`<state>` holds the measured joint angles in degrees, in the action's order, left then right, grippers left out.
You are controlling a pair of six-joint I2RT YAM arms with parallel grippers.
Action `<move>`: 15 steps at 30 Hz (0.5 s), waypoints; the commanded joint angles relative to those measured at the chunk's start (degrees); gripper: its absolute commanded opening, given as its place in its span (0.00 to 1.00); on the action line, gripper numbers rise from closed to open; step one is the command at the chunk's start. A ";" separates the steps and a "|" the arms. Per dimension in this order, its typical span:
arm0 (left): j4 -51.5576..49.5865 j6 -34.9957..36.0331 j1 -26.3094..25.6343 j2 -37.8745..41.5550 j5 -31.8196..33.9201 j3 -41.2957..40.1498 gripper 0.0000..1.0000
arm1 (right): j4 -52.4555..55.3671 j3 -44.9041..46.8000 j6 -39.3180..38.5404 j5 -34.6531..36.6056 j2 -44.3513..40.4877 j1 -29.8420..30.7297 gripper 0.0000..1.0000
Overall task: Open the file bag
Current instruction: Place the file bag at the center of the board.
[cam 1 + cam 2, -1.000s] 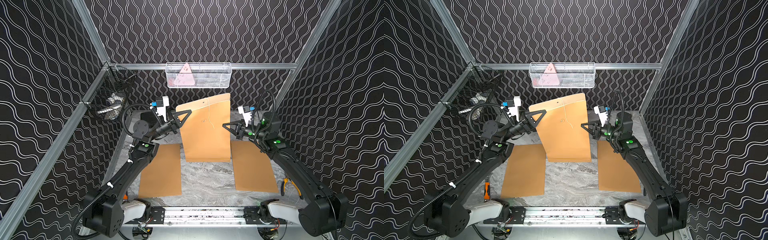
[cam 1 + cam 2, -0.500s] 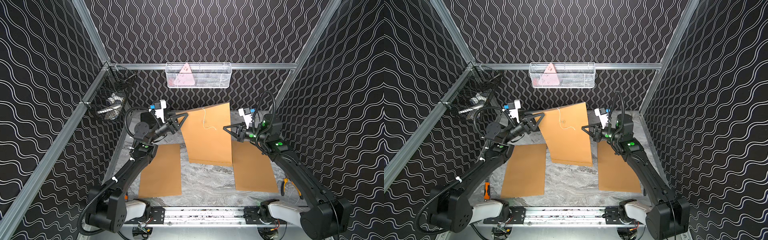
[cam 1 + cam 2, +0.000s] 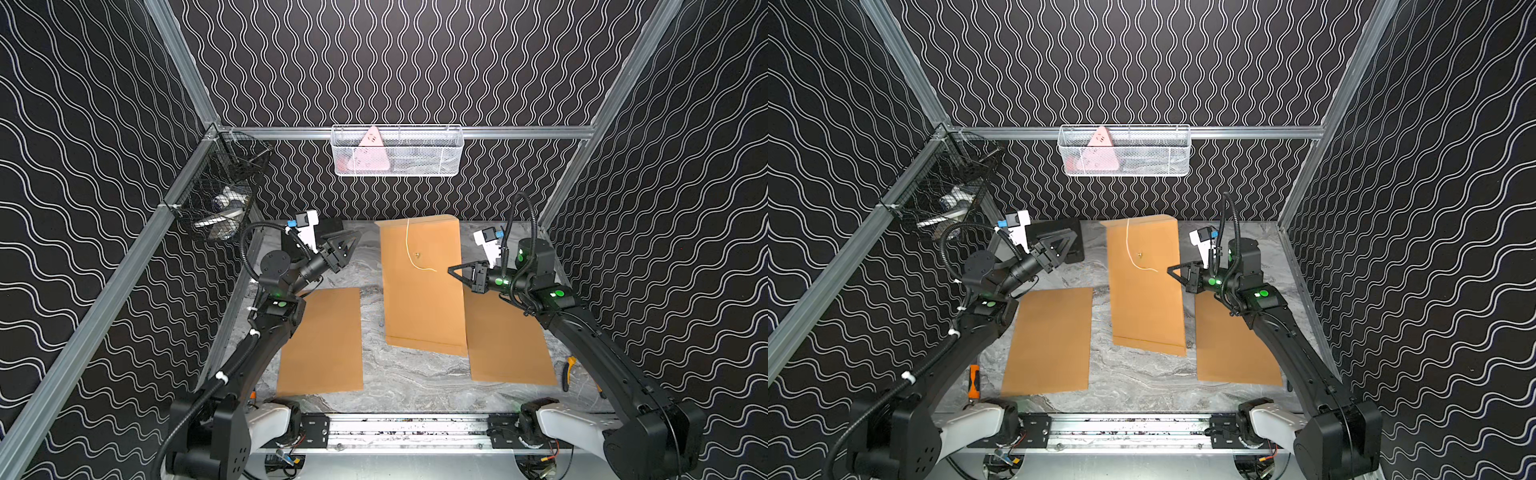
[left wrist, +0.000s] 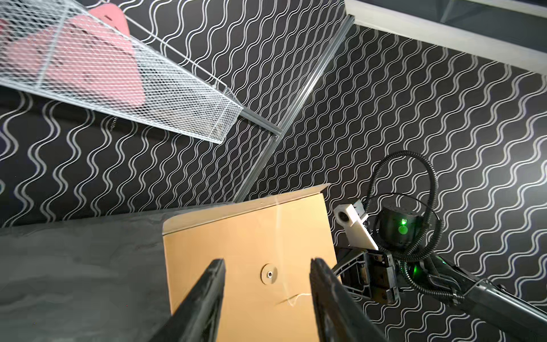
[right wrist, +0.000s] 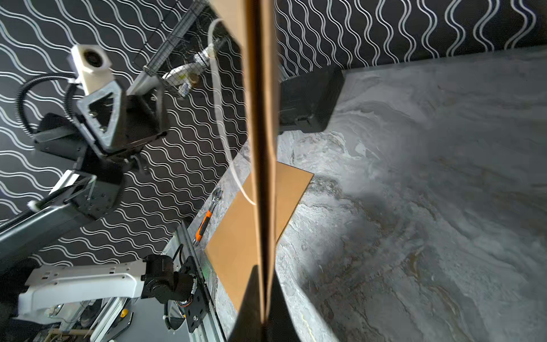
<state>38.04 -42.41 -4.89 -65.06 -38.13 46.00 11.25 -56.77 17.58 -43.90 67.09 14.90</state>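
Right gripper [image 3: 453,271] is clenched on the right edge of the file bag [image 3: 419,299], which hangs upright over the middle of the table [image 3: 374,374], its bottom edge perhaps just touching. Left gripper [image 4: 268,261] stands released, apart from the bag's other edge.

The right gripper [image 5: 264,284] is mostly cut off by the bottom edge of its wrist view. The bag [image 5: 262,133] pinched in it shows only edge-on and blurred there, so I can't read its face. In the left wrist view the fingers [image 4: 204,305] run off the frame, as does the bag's lower half. In both top views the right arm [image 3: 582,332] covers the twelve o'clock end of the right folder [image 3: 507,345], and in the top left one the bag covers part of its nine o'clock edge. Pliers [image 3: 566,370] at four o'clock peek from behind that arm. What lies in the black basket [image 3: 187,216] at ten o'clock is too small to tell.
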 commanded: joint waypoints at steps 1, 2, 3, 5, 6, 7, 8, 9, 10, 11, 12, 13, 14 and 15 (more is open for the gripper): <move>-14.29 7.58 0.14 3.77 4.34 1.14 0.51 | 3.44 0.93 0.68 2.17 0.08 0.04 0.00; -17.20 8.96 0.14 5.02 5.31 1.56 0.52 | 3.88 1.34 0.99 2.72 0.32 0.04 0.00; -19.19 10.06 0.14 5.84 5.94 1.93 0.52 | 4.24 1.63 1.20 3.06 0.53 0.04 0.00; -23.10 11.85 0.14 7.68 6.73 2.72 0.52 | 4.98 2.33 1.36 3.22 1.13 0.00 0.00; -24.32 12.43 0.14 8.19 6.71 3.14 0.52 | 5.08 2.69 1.47 3.25 1.36 0.04 0.00; -25.45 13.15 0.14 8.80 6.47 3.37 0.52 | 5.15 3.13 1.70 3.52 1.59 -0.03 0.00; -26.24 13.53 0.14 9.35 6.49 3.56 0.52 | 5.37 3.49 1.90 3.93 2.02 0.04 0.00; -27.00 13.89 0.14 9.82 6.45 3.58 0.52 | 5.71 3.79 1.93 4.16 2.30 -0.03 0.00; -27.82 14.55 0.14 10.31 6.49 3.75 0.52 | 6.08 3.99 1.80 4.25 2.58 0.02 0.00; -28.52 15.13 0.14 10.68 6.37 3.88 0.52 | 6.37 4.33 1.75 4.33 2.77 0.02 0.00; -29.16 15.69 0.14 10.95 6.40 3.99 0.52 | 6.29 4.53 1.99 4.47 2.87 0.03 0.00; -29.99 16.23 0.14 11.21 6.48 4.14 0.52 | 6.09 5.10 2.31 4.61 3.08 0.00 0.00; -30.70 16.77 0.14 11.40 6.47 4.23 0.52 | 5.94 5.48 2.57 4.77 3.18 0.02 0.00; -31.13 17.15 0.14 11.53 6.49 4.27 0.52 | 5.82 5.83 2.83 4.85 3.21 0.02 0.00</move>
<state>9.85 -28.47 -4.84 -54.13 -31.75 49.67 16.91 -51.53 19.94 -39.66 70.11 14.90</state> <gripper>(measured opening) 0.523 0.049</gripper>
